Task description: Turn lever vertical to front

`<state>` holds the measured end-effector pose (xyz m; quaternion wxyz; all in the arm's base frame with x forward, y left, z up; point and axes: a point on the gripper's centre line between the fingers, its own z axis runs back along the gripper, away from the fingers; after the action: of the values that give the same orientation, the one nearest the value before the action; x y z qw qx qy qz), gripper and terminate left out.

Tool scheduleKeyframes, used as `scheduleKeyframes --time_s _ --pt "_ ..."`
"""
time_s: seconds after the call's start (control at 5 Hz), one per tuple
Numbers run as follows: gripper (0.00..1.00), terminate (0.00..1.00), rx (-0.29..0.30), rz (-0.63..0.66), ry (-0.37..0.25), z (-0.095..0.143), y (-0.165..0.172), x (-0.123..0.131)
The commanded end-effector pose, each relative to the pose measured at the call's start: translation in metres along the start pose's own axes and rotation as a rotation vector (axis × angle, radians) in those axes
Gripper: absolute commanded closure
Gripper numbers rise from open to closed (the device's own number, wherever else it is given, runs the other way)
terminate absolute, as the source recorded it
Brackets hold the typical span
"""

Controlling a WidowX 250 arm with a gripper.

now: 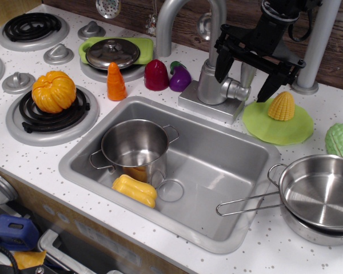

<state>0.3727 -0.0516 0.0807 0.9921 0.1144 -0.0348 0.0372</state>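
On your far left sits a black coil burner [52, 111] in a grey ring, and a round orange toy pumpkin [54, 91] rests on top of it. Small round grey stove knobs [58, 54] dot the white speckled counter [34, 154] near it. Next you see a shiny silver pot lid [112, 53] lying on a green plate [140, 44]. Just in front of the lid stands an orange toy carrot [115, 82], pointing up. Beside the carrot sit a dark red toy [156, 75] and a purple toy eggplant [180, 78], close together.

Lower down is the grey sink [228, 171]. Look inside it: a shiny steel pot with two handles [135, 147] stands on the left side, and a yellow toy food piece [135, 190] lies just in front of the pot.

Behind the sink rises the tall curved silver spout [180, 20] on its grey base [208, 103]. The small silver-grey lever [235, 89] sticks out from the right side of that base, pointing up. Your black gripper [244, 69] hangs right above it, with its two fingers spread apart, one on each side, pinching nothing.

Further right, a yellow toy corn [281, 106] sits on a flat green round mat [277, 127]. Two shiny steel pans [319, 197] are stacked at the right edge, and one long wire handle reaches over the sink.
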Motion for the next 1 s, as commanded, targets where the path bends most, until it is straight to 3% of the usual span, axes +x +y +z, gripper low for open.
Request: scheduleKeyframes --time_s 0.0,0.4,0.8 --pt "0.0 0.0 0.0 0.0 0.0 0.0 0.0 0.0" --pt "0.0 0.0 -0.046 0.03 -0.118 0.01 0.009 0.012" --pt "0.0 0.0 -0.024 0.071 -0.199 0.026 0.013 0.033"
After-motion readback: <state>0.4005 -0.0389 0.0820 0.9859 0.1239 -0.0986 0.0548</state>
